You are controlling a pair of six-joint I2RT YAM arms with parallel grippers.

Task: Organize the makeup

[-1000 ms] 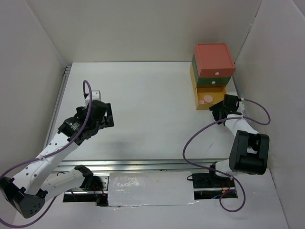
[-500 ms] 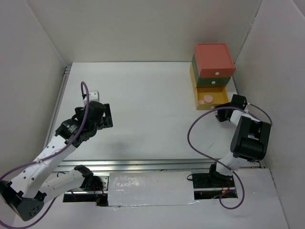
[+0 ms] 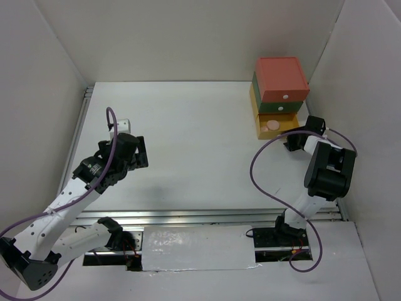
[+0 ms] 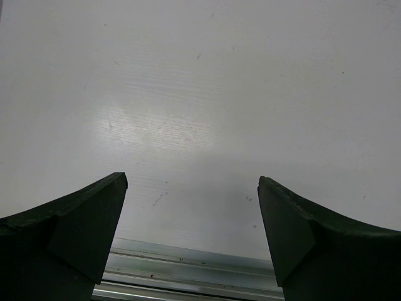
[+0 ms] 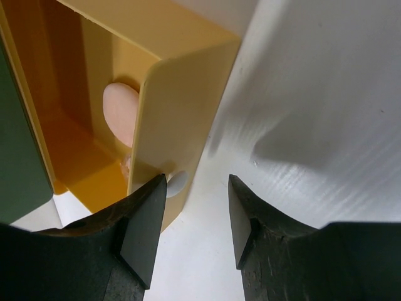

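Your right tool (image 5: 194,210) stands spread at the front of the open yellow drawer (image 5: 178,106), with the drawer's white knob (image 5: 177,182) just beside one finger. A peach compact (image 5: 120,113) lies inside the drawer. Your left tool (image 4: 191,207), also spread, hangs over the worktop (image 4: 200,94).

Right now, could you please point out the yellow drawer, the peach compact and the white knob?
yellow drawer (image 5: 178,94), right wrist view, front panel.
peach compact (image 5: 120,113), right wrist view, exposed face.
white knob (image 5: 177,182), right wrist view, visible edge.
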